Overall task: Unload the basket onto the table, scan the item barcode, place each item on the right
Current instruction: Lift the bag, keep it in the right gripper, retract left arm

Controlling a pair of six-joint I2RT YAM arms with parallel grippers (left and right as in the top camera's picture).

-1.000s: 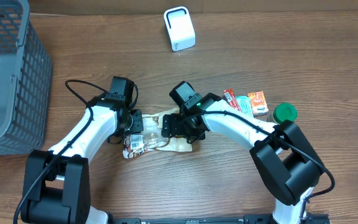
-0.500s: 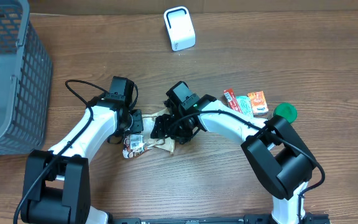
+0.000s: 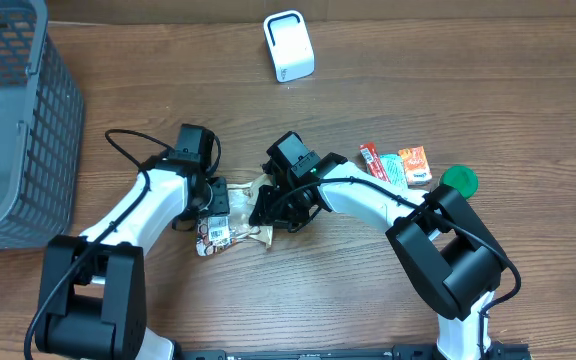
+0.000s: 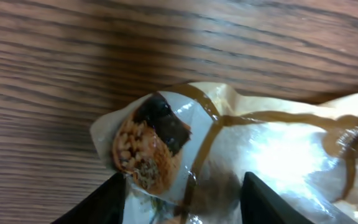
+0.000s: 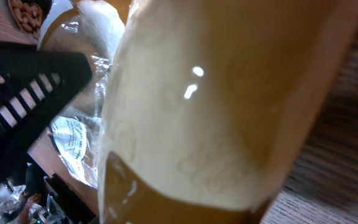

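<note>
Snack packet [image 3: 232, 232] is lying crumpled on the worktop [image 3: 368, 300], near its middle, between the two arms. Left gripper [image 3: 214, 206] is standing open, its fingers [image 4: 114, 200] straddling the packet's printed end without clearly pressing it. Right gripper [image 3: 271, 206] is clamping the packet's cream-coloured end, which is filling the right wrist view. A white scanner [image 3: 288, 45] is standing well apart at the far edge, and a grey basket [image 3: 8, 120] is sitting at the left.
</note>
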